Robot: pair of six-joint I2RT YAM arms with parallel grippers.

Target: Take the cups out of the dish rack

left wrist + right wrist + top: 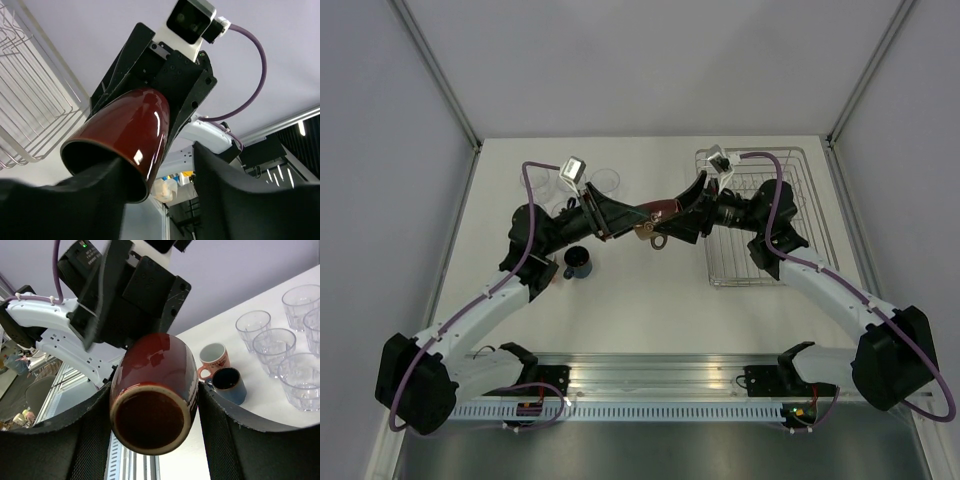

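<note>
The brown mug [660, 212] hangs in the air over the table's middle, between both grippers, handle toward the table's front. My right gripper [678, 215] is shut on it: in the right wrist view its fingers press both sides of the mug [152, 390], whose base faces the camera. My left gripper [628, 215] is open at the mug's mouth. In the left wrist view one finger [95, 200] reaches into the mug [125, 135] and the other finger [240, 195] stands apart from its wall. The dish rack [790, 200] lies at the right back and looks empty.
A dark blue mug [578, 262] stands on the table under my left arm; it also shows in the right wrist view [227, 384] beside the salmon-orange mug [215, 359]. Several clear tumblers [274, 347] stand at the back left [605, 180].
</note>
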